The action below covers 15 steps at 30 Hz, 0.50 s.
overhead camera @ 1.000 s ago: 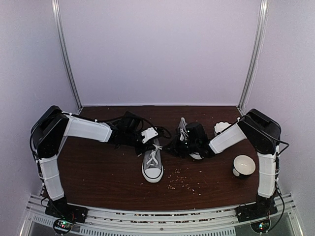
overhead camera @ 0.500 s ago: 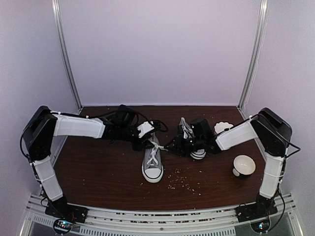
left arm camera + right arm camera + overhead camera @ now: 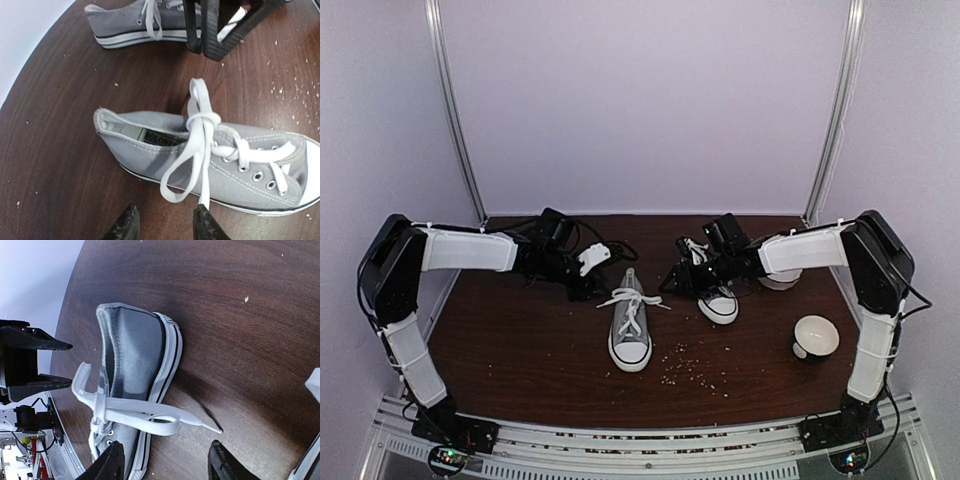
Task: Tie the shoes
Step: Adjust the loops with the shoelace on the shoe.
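Note:
One grey shoe stands mid-table with its white toe cap toward me. Its white laces are knotted in a bow over the tongue. In the left wrist view a loop of that bow hangs down the side of the shoe. My left gripper is open just left of this shoe, and a lace end reaches its right fingertip. My right gripper is open on the other side, near the loop and the lace tip. The second shoe stands to the right.
A white cup sits at the right, and another white object lies behind the right forearm. Crumbs are scattered in front of the shoes. Lilac walls and two metal posts close off the back of the table.
Both grippers have opened and drawn back outward from the middle shoe. The laces are let go and the bow now lies on the shoe. The second shoe is more exposed.

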Motion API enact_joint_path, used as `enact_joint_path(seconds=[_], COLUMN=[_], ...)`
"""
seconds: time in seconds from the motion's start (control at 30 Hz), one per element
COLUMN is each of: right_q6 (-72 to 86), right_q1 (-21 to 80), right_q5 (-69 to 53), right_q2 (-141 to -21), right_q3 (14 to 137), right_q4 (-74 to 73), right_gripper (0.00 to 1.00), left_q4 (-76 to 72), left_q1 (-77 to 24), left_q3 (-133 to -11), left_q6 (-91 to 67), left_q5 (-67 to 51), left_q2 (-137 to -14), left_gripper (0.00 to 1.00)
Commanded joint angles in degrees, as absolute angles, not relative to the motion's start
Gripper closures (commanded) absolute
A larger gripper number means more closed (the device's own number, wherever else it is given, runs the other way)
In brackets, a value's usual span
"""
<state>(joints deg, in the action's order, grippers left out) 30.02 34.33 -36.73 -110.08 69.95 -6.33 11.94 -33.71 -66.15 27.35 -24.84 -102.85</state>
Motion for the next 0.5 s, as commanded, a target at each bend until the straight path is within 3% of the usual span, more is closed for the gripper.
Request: enact_joint_path(seconds=[0.0,0.47], right_q6=[37.46,43.54], right_q1=[34.00,34.05], right_q5=[-39.47,-44.56], right_q2=[-113.21,-118.83], right_q3=[68.85,68.99], right_q4=[1.43,9.95], right_gripper=[0.40,0.41], left_q4=[6.79,8.15], left_q1=[-33.84,-34.56], left_q3=[-63.53,-67.58], left_q6=[31.28,35.47], left_q5=[-21.90,-21.27], left_q2=[-102.62,-108.63], left_gripper=[0.59,0.62])
